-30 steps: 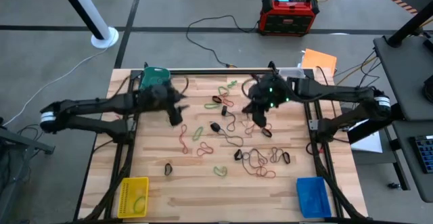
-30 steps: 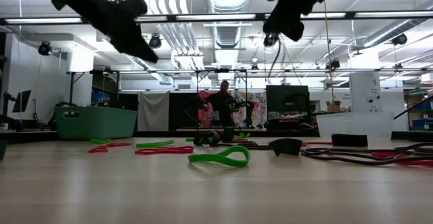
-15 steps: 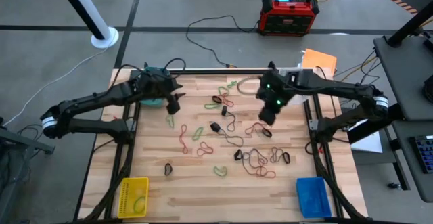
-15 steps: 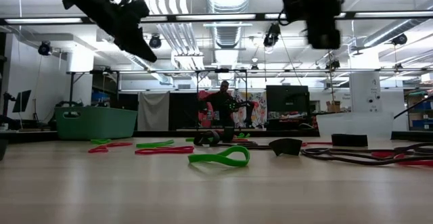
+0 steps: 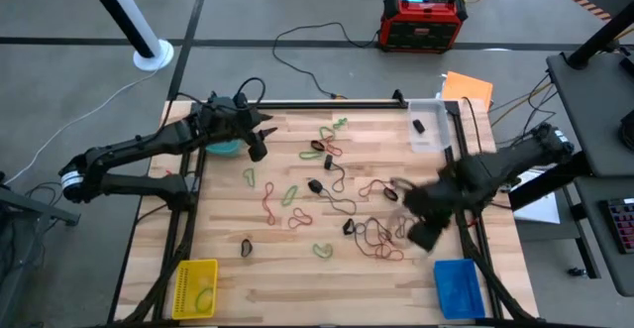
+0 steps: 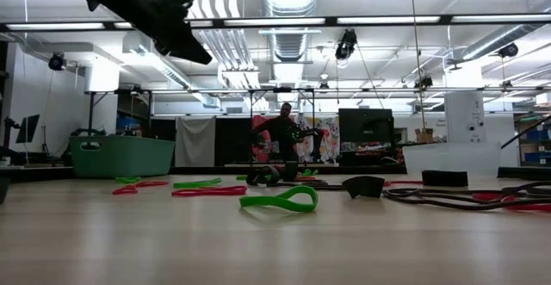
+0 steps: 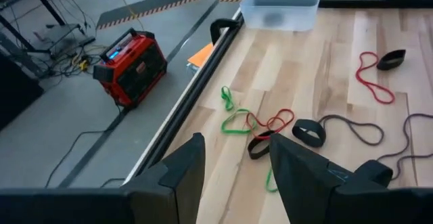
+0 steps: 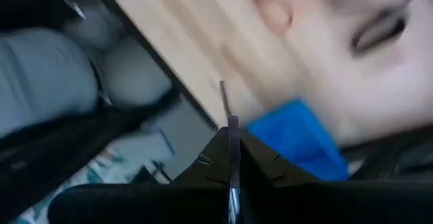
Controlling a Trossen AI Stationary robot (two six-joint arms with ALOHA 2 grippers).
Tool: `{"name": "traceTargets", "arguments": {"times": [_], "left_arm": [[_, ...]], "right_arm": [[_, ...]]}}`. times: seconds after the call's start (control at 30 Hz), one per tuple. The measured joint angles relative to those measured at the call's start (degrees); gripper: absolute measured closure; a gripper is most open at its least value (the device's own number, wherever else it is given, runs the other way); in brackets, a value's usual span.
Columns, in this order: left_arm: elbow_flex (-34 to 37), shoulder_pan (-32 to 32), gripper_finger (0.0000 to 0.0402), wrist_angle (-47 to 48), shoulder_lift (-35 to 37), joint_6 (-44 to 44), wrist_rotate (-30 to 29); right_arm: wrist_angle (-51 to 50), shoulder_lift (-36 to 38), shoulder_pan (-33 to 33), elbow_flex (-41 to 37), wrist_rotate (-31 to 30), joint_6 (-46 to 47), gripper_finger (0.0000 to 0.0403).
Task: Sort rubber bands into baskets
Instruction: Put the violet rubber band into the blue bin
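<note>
Left gripper (image 5: 260,150) parted beside teal basket (image 5: 226,148), right gripper (image 8: 232,158) pinched together

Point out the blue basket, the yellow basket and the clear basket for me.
blue basket (image 5: 458,287): high view, on its floor at the middle.
yellow basket (image 5: 186,283): high view, on a bare part of its floor.
clear basket (image 5: 432,136): high view, on its floor, clear of the black band inside.

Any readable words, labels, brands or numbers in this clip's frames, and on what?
None can be read.
The red-and-black box has a lit display panel in the high view, too small to read.
The same box in the left wrist view shows a blue screen, blurred.
A white sign on a post in the room, low view: print too small.
The baskets and rubber bands show no lettering.
</note>
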State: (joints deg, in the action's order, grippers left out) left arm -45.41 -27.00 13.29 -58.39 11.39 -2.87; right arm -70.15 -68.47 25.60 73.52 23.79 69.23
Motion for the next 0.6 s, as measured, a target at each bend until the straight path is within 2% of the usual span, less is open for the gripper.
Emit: {"name": "traceTargets", "arguments": {"times": [0.17,0.33,0.43,0.6], "left_arm": [[0.0,0.0,0.0251,0.16,0.0,-2.15,0.02],[0.02,0.07,0.0251,0.27,0.0,-4.8,0.57],[0.02,0.26,0.0251,0.33,0.0,-6.47,0.92],[0.04,0.91,0.0251,0.39,0.0,-7.44,0.94]], "right_arm": [[-0.07,-2.49,14.16,-1.3,0.26,13.76,0.0394],[0.5,-5.19,21.82,-2.7,0.2,27.21,0.0394],[0.66,-7.24,24.02,-2.94,0.2,28.71,0.0394],[-0.2,-10.72,24.55,-3.24,0.11,25.11,0.0394]]}}
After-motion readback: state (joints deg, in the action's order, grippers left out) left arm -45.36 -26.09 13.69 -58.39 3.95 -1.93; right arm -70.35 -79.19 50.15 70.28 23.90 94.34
